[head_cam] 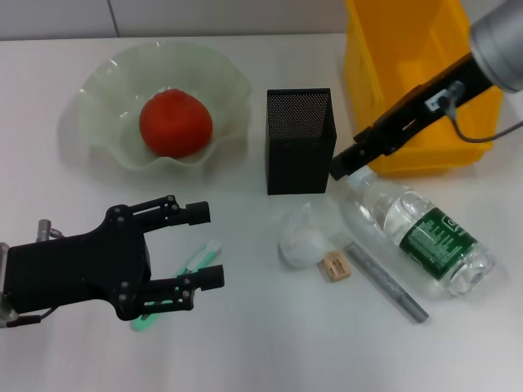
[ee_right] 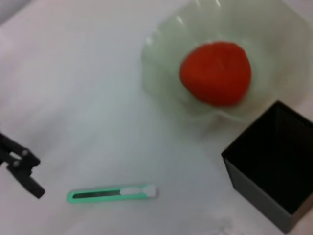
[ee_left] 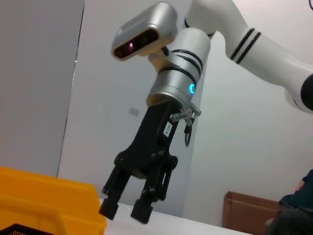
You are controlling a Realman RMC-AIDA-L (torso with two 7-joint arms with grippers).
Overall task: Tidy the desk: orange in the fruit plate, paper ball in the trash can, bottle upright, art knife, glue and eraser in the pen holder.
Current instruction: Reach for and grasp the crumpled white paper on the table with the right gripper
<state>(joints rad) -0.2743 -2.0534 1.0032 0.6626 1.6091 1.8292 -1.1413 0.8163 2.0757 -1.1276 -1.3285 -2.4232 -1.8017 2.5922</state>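
Observation:
The orange [head_cam: 175, 122] lies in the pale green fruit plate [head_cam: 98, 122]. A black mesh pen holder [head_cam: 299, 140] stands mid-table. In front of it are the white paper ball [head_cam: 299, 241], the tan eraser [head_cam: 335, 266] and the grey glue stick [head_cam: 386, 281]. The clear bottle [head_cam: 418, 231] lies on its side. My right gripper [head_cam: 345, 163] hovers open just above the bottle's cap end, beside the holder. The green art knife [head_cam: 181, 282] lies partly under my open left gripper [head_cam: 210, 246]. From the right wrist I see the art knife [ee_right: 112, 194], orange [ee_right: 215, 73] and pen holder [ee_right: 274, 181].
The yellow trash can [head_cam: 409, 82] stands at the back right, directly behind the right arm. The left wrist view shows the right gripper [ee_left: 125, 211] with its fingers apart and empty, beside the trash can. A brown cardboard box [ee_left: 249, 215] is in the background.

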